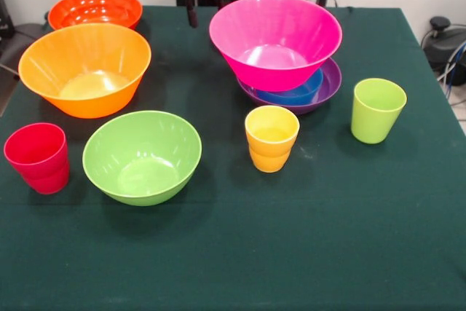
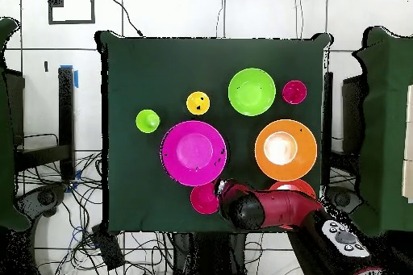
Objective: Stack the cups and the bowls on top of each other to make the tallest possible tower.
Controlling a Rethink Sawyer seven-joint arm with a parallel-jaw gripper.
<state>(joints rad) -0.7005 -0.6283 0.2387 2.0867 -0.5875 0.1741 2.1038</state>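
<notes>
The tower is the pink bowl point(image 1: 275, 38) resting on the small blue bowl point(image 1: 295, 95) inside the purple bowl point(image 1: 329, 85); overhead only the pink bowl point(image 2: 193, 152) shows. The yellow cup point(image 1: 271, 138), lime green cup point(image 1: 377, 110) and red cup point(image 1: 38, 156) stand upright and apart. The lime green bowl point(image 1: 142, 156), light orange bowl point(image 1: 85, 67) and red-orange bowl point(image 1: 95, 6) sit on the left. My gripper point(image 1: 193, 14) hangs at the table's far edge, left of the pink bowl. Overhead, my gripper point(image 2: 223, 194) is right beside the pink bowl; it is open and empty.
A dark green cloth point(image 1: 240, 253) covers the table. Overhead, the red arm point(image 2: 278, 207) crosses the robot-side edge and hides part of the red-orange bowl point(image 2: 292, 185). Cables and equipment point(image 1: 445, 41) lie off the table's right side.
</notes>
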